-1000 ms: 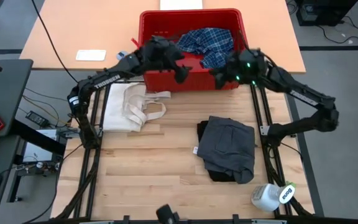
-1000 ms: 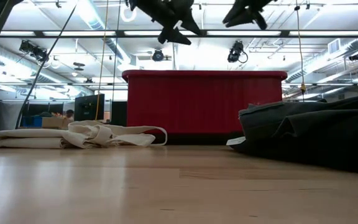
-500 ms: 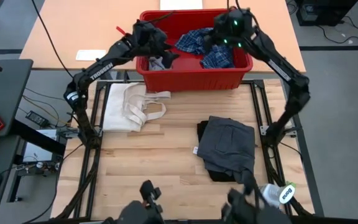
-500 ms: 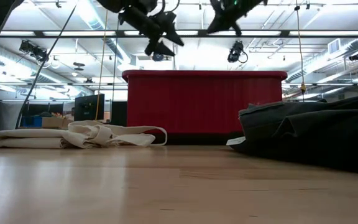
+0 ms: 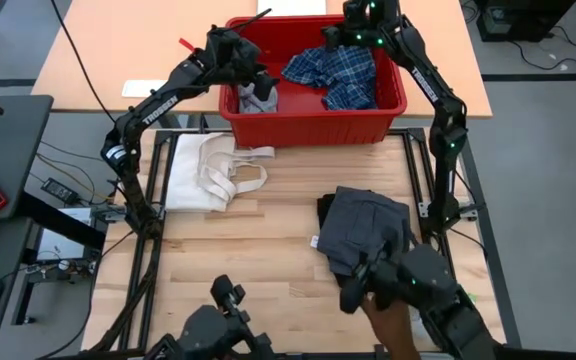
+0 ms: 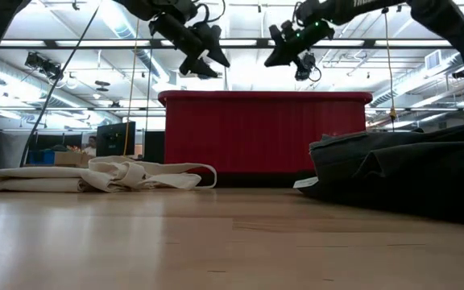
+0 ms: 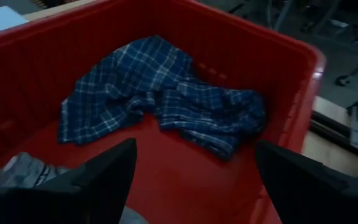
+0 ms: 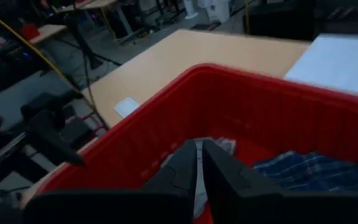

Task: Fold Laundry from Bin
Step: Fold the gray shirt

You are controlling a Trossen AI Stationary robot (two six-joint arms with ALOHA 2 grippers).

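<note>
The red bin (image 5: 313,108) stands at the table's far edge. A blue-and-white plaid shirt (image 5: 334,72) lies crumpled on its floor toward the right, and a light grey garment (image 5: 260,98) lies at its left end. My left gripper (image 7: 194,180) hovers open over the bin's left part, above the grey garment, with nothing between its fingers. My right gripper (image 8: 199,158) hangs shut and empty above the bin's far side (image 5: 343,32). In the low view both show high over the bin's rim, the left gripper (image 6: 204,60) and the right gripper (image 6: 284,52).
A folded dark grey garment (image 5: 368,235) lies on the table's right half, and a cream-white cloth with strap loops (image 5: 213,170) on its left. Dark bulky shapes (image 5: 413,290) intrude at the near edge, one over the garment's near end.
Both grippers have gone from the bin's near wall toward the far edge. The left has swung left over the bin's left part. The right has travelled farther, across the bin to its far side. Dark shapes have come in at the near edge and cover the white bottle.
</note>
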